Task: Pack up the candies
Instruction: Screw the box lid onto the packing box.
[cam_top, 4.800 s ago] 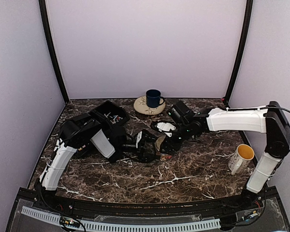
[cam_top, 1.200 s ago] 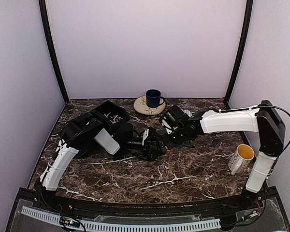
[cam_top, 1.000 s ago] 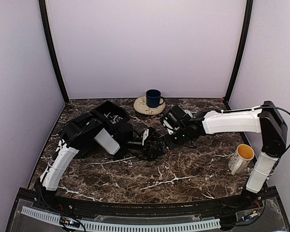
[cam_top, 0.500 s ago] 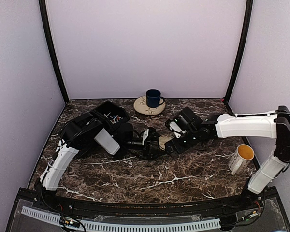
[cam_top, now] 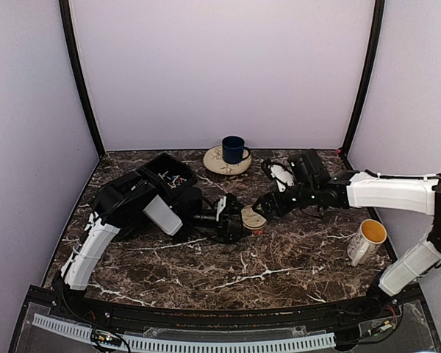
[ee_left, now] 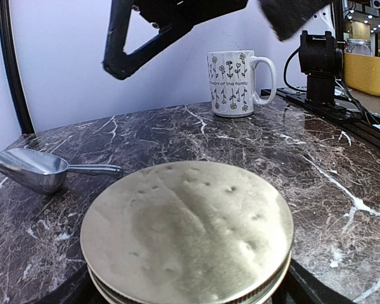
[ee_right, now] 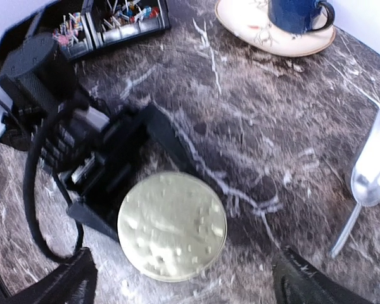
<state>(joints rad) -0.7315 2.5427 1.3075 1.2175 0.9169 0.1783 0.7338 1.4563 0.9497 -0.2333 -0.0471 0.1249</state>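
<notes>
Left fingers (ee_right: 171,139): clamped on the gold-lidded jar (ee_right: 172,225), mid-counter (ee_right: 253,126).
Right fingers (ee_right: 304,288): spread wide, empty, above the jar.
Candies (ee_right: 132,11): in the black tray (ee_right: 130,26), back left, well apart from the jar.
Step (judged): securing the lid.
Handling: keep the left hold firm. Lower the right fingers square across the rim, close evenly and twist without tilting. Avoid the steel scoop (ee_right: 375,161) nearby.

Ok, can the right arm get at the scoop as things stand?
Probably yes. The right arm has its jaws open and empty above the lid; the scoop lies on bare table beside them, nothing between.
</notes>
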